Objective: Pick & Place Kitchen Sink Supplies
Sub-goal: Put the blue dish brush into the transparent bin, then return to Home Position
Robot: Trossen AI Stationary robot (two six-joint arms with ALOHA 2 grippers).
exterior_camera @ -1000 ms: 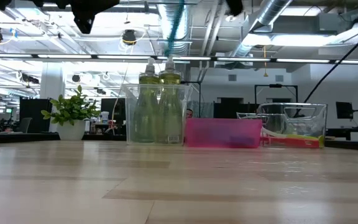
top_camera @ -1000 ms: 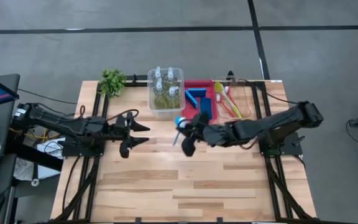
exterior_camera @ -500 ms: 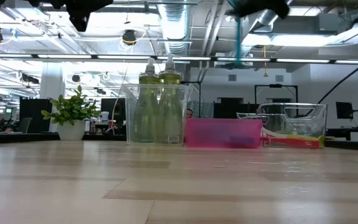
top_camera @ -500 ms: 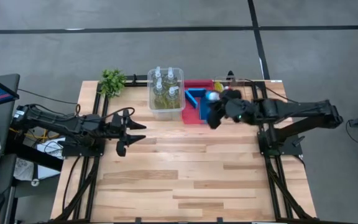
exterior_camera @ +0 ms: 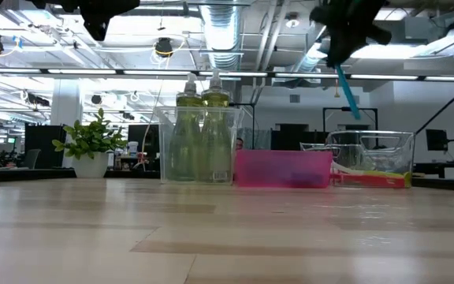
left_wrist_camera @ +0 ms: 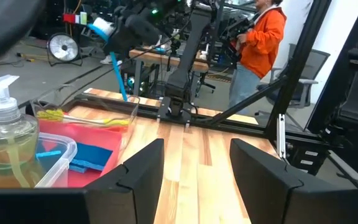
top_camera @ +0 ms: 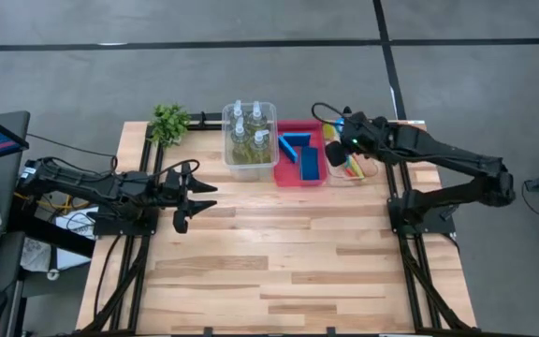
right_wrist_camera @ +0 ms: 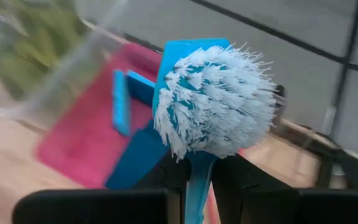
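Note:
My right gripper (top_camera: 335, 153) is shut on the blue brush (exterior_camera: 345, 88) and hovers above the clear bin (top_camera: 356, 161) at the table's far right. That bin holds a red and a yellow-green brush (top_camera: 346, 161). Blue sponges (top_camera: 305, 157) lie in the red bin (top_camera: 288, 178). Several bottles of yellow-green liquid (top_camera: 248, 134) stand in the other clear bin (top_camera: 249, 170). My left gripper (top_camera: 197, 195) is open and waits above the table's left part, touching nothing. My right gripper pinches the blue brush between its two fingers on the handle just behind the white-bristled head (right_wrist_camera: 197, 180). The head (right_wrist_camera: 219, 102) sticks out past the fingertips. The brush is lifted clear, and its handle (left_wrist_camera: 120, 78) hangs slanting down towards the clear bin.
A small green plant (top_camera: 168, 122) stands at the far left corner. The three bins sit side by side along the far edge. Bare wooden tabletop (top_camera: 279, 253) fills the middle and near part. A person in an orange top (left_wrist_camera: 260, 43) stands beyond the table.
My right gripper has carried the blue brush from over the table's middle toward the far right, past the red bin to above the clear brush bin. The handle hung straight down and now slants. My left gripper has drawn slightly toward the left edge.

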